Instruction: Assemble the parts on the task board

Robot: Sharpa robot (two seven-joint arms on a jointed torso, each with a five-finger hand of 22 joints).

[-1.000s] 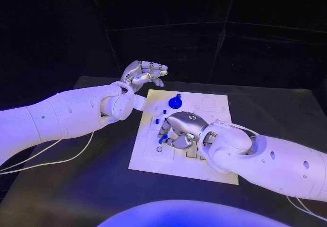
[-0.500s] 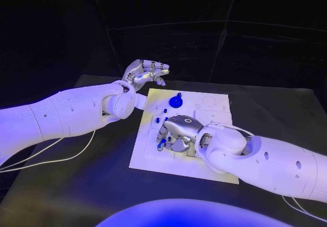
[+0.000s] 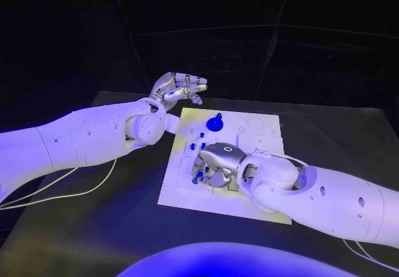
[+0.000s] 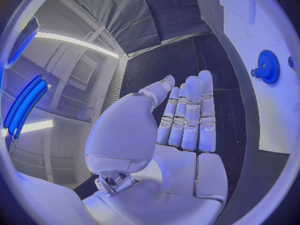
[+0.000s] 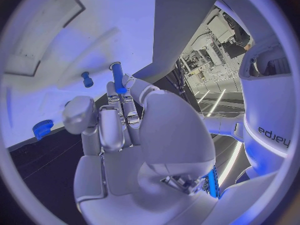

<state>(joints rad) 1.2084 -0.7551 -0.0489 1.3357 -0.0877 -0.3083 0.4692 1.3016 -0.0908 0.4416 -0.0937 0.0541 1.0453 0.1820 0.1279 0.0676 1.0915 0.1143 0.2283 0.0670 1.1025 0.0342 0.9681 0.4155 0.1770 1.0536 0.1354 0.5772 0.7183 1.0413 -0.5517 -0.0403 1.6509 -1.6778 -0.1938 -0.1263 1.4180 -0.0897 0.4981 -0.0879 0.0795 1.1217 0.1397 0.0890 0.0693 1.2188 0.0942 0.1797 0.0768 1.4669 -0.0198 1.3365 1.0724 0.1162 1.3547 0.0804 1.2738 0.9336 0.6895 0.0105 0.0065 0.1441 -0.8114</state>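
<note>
Over the task board (image 3: 258,199), right hand (image 3: 218,164) pinches 1 blue pin (image 5: 117,77) at its fingertips; keep it upright, lower straight into its hole. Left hand (image 3: 176,88) hovers beyond the board's far edge, fingers together, holding nothing.

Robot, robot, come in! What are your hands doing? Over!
Left hand open, off the task board. Right hand over board, fingers at blue peg. Nothing blocking.

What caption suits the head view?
Right hand holds a blue peg over the task board; left hand hovers empty.
</note>
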